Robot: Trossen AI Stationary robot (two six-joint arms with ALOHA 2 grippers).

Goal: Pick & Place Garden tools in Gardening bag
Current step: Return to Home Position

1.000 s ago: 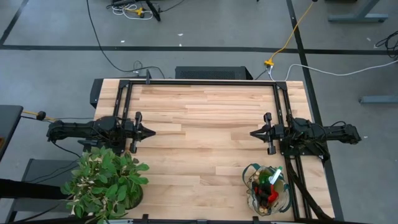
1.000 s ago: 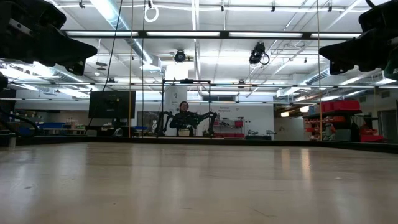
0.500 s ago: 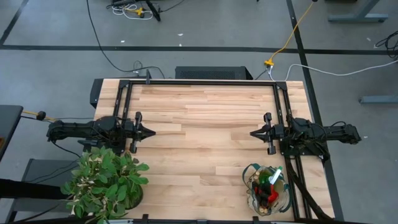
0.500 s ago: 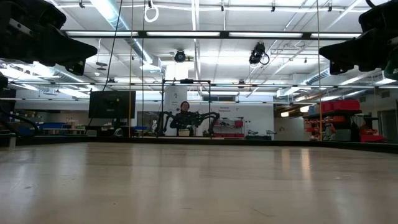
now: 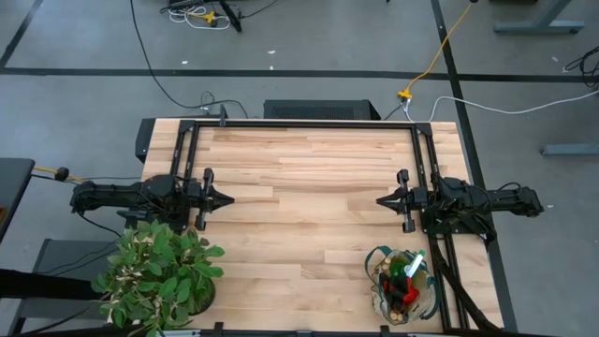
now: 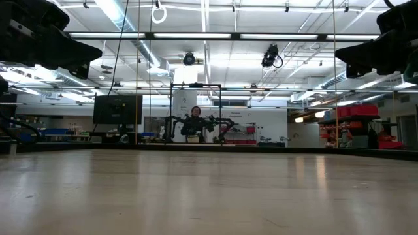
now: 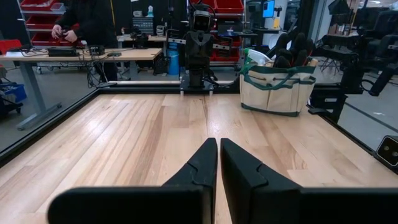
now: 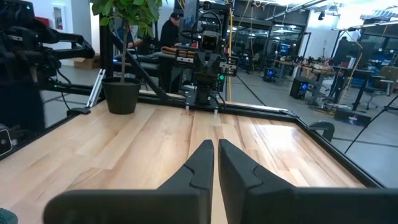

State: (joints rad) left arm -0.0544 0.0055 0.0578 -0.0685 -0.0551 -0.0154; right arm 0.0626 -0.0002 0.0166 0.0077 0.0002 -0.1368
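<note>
The beige gardening bag (image 5: 402,286) with dark green trim stands on its base at the table's near right corner. Tools stick out of it: a green-and-white item, red gloves, dark handles. It also shows in the left wrist view (image 7: 278,87). My left gripper (image 5: 227,198) is shut and empty at the table's left edge, pointing right. My right gripper (image 5: 381,200) is shut and empty at the right edge, pointing left. Both hover above the wood. No loose tool shows on the table.
A leafy potted plant (image 5: 159,273) stands at the near left corner, close to my left arm; its dark pot shows in the right wrist view (image 8: 121,96). A black frame (image 5: 304,124) runs along the far edge and both sides. People show in the room beyond.
</note>
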